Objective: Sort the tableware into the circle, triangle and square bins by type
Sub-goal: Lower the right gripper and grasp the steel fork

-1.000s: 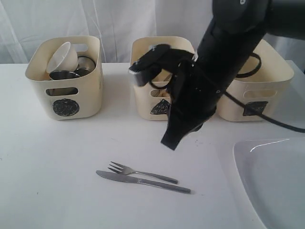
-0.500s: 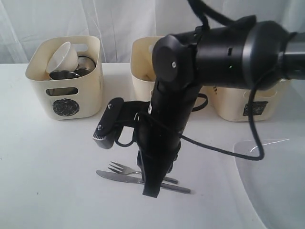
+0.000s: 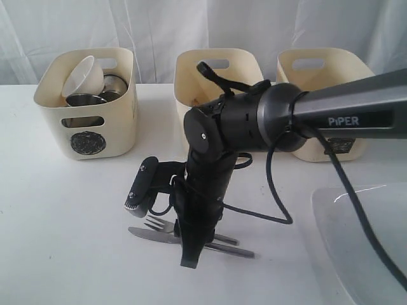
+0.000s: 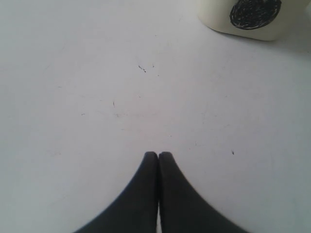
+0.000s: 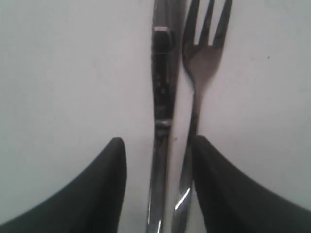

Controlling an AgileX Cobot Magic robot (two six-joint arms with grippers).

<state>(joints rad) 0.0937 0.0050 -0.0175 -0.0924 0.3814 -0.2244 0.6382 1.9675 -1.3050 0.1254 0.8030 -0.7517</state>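
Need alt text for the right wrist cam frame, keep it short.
The right gripper hangs with its jaws open astride the handles of a steel knife and fork, which lie side by side on a white table. The fork's handle runs close along one jaw; the knife's sits about midway.

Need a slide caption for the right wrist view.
Open right end effector straddling knife and fork handles on the white table.

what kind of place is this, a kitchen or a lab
Probably a robot test bench, not a real kitchen: a white table, a white curtain behind, cream tubs with scribbled shape marks, and a black arm over a fork and knife.
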